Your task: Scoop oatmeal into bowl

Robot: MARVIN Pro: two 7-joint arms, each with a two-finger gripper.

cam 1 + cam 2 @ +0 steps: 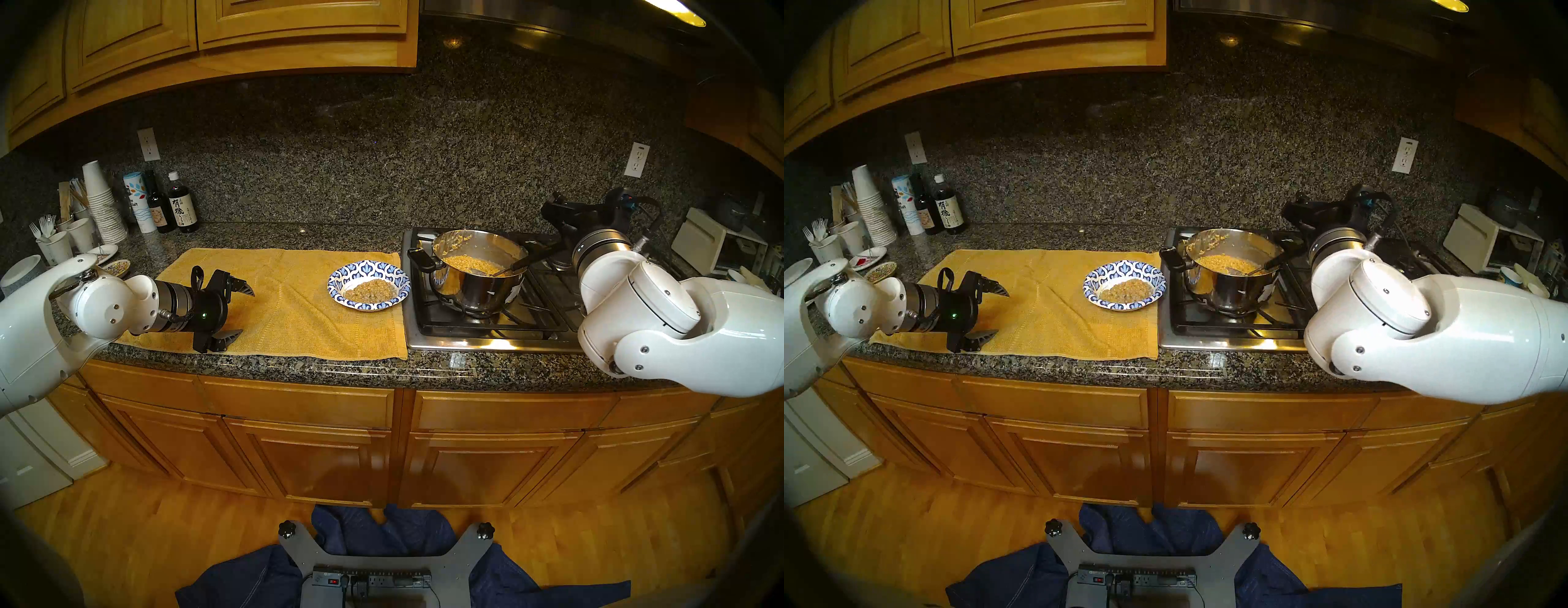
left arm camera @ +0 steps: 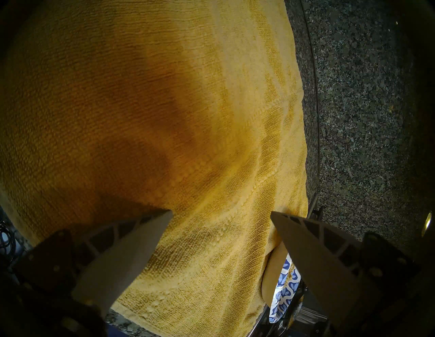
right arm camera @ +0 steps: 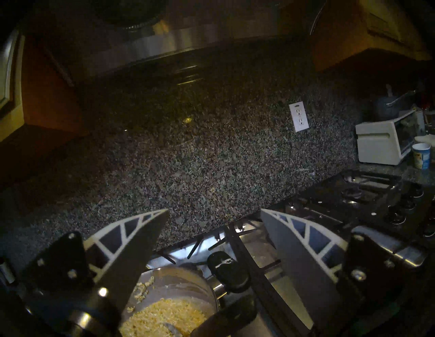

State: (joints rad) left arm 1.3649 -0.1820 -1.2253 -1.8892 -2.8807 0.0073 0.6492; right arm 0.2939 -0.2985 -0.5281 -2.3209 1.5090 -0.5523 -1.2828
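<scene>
The blue-and-white paper bowl sits on the yellow towel, holding a mound of oatmeal. To its right a steel pot on the stove holds more oatmeal, with a black-handled spoon resting in it. My right gripper hovers open over the pot's back right. The spoon handle lies below its finger bases, ungripped. At the towel's left end, far from the bowl, my left gripper is open and empty.
The stove's grates surround the pot. Paper cups, bottles and small plates crowd the back left of the counter. A white toaster oven stands at the far right.
</scene>
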